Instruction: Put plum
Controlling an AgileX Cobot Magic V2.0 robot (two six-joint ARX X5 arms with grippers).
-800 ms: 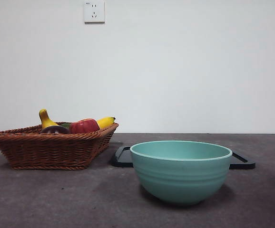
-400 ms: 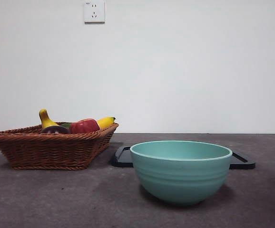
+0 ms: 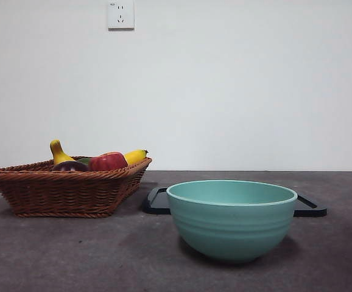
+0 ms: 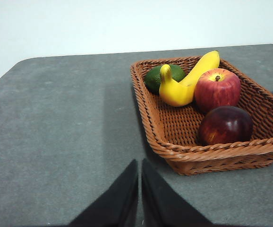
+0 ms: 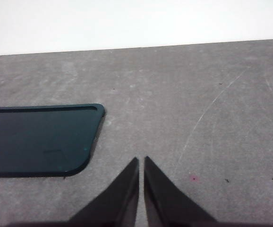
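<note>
**Both arms wait; plum sits untouched in the basket**

Nearest in the front view stands the teal bowl [image 3: 231,219], empty and open-mouthed, a likely place for the fruit. Behind it lies a dark tray [image 3: 310,207]. Farther left, the wicker basket [image 3: 66,188] holds the plum [image 4: 225,125] in its near corner, touching the red apple [image 4: 217,89], with a banana [image 4: 188,80] and a green fruit [image 4: 156,77] beyond. The left gripper [image 4: 139,165] hovers beside the basket, jaws closed and empty; the right gripper [image 5: 140,163], also closed on nothing, hangs by the tray. Nothing differs from the earlier frames.
</note>
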